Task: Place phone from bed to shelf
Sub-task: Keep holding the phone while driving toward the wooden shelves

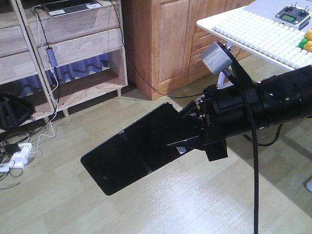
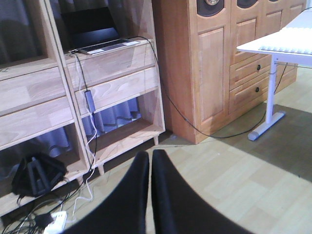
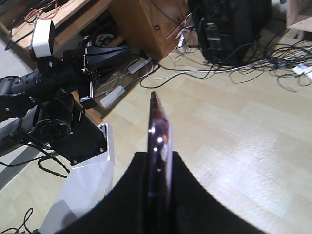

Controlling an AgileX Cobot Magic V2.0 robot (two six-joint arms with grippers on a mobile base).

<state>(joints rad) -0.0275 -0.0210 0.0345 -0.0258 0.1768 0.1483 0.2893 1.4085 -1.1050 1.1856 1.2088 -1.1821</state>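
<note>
The phone (image 1: 131,156), a glossy black slab with a crease across its middle, hangs in the air above the wood floor. My right gripper (image 1: 187,139) is shut on one of its ends. In the right wrist view the phone (image 3: 158,126) stands edge-on with a pinkish rim, clamped in that gripper (image 3: 159,158). The pale wood shelf (image 1: 83,46) stands at the far left, well away from the phone. My left gripper (image 2: 150,158) is shut with nothing in it and faces the shelf (image 2: 112,87). The bed is out of view.
A laptop (image 2: 105,45) sits on a shelf board, with cables hanging down to power strips (image 1: 17,156) on the floor. A black bag (image 2: 36,173) fills a low compartment. An orange wooden cabinet (image 1: 165,44) stands beside the shelf, and a white table (image 1: 258,34) is at right.
</note>
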